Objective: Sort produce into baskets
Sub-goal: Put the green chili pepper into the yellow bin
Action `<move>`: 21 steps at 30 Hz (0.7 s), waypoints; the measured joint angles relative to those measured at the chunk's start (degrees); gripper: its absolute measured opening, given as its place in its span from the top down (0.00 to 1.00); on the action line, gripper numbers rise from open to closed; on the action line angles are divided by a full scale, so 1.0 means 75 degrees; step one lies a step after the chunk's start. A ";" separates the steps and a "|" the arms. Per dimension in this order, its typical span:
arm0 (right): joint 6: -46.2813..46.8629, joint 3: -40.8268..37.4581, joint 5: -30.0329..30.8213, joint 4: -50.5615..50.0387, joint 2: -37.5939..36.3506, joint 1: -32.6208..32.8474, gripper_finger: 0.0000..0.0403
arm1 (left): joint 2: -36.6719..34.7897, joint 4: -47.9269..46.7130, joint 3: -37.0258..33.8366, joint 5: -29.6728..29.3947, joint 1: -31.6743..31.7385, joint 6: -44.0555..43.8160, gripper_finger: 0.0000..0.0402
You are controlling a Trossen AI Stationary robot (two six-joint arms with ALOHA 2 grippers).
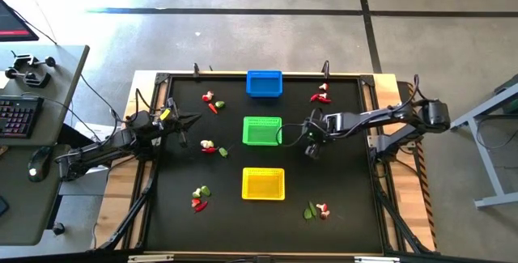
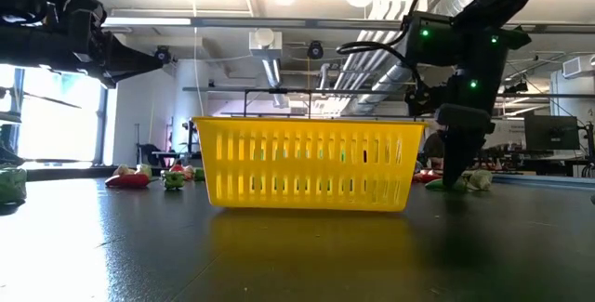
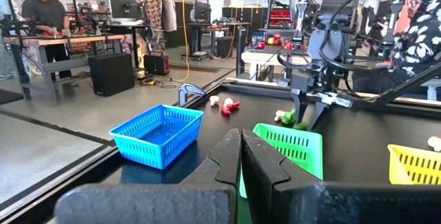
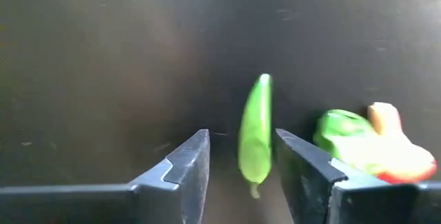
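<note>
Three baskets stand in a row down the table's middle: blue [image 1: 264,83] far, green [image 1: 262,130] middle, yellow [image 1: 263,184] near. Small produce clusters lie around them [image 1: 212,101] [image 1: 320,95] [image 1: 212,146] [image 1: 200,198] [image 1: 317,210]. My right gripper [image 1: 312,150] points down just right of the green basket, low over the table. It is open, with a slim green piece [image 4: 255,131] lying on the table between its fingers. A green bit [image 4: 341,131] and a white-and-red bit [image 4: 389,148] lie beside it. My left gripper [image 1: 197,120] is shut and empty, raised over the table's left side.
The black table has a raised frame [image 1: 368,166] around it. The green basket's right wall [image 1: 280,131] is close to my right gripper. In the left wrist view, people stand in the room beyond the table [image 3: 43,10] [image 3: 417,24].
</note>
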 joint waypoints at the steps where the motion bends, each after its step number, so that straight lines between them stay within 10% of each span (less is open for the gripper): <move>1: 0.0032 0.0000 -0.0063 0.0077 0.0074 0.0003 0.64 | -0.0003 0.0000 0.0000 -0.0003 0.0000 0.0000 1.00; 21: -0.0511 0.1220 -0.0537 0.0258 0.0382 0.0670 0.85 | 0.0000 -0.0001 0.0000 -0.0002 0.0002 -0.0002 1.00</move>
